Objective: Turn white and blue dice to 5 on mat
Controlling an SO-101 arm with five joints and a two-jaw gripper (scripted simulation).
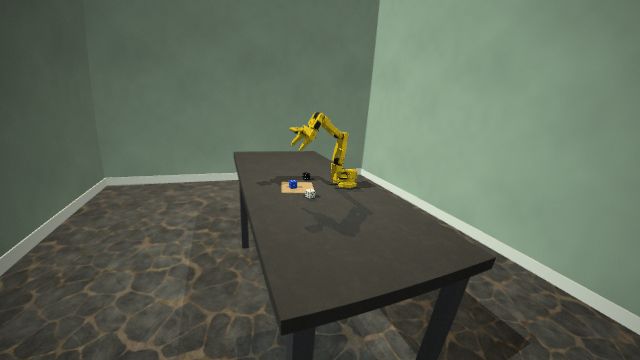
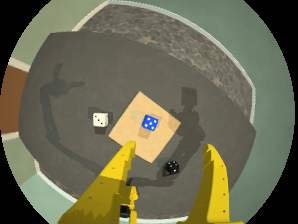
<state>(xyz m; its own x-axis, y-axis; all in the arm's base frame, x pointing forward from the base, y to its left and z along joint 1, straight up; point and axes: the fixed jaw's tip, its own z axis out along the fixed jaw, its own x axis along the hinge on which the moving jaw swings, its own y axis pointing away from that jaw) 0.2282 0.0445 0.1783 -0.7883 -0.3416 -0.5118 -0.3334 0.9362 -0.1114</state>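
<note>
End effector [image 1: 299, 138] hangs high, partly spread, holding nothing. Blue die [image 2: 150, 123] sits on mat [image 2: 127, 131]; white die [image 2: 100, 119] lies beside it on desk [image 2: 67, 70]. I should descend squarely over white die.

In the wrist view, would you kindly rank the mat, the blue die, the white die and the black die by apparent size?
1. Mat, clearly largest.
2. Blue die, white die and black die: they look about alike; I would not rank them, since the view distorts and their distances from the camera differ.
</note>
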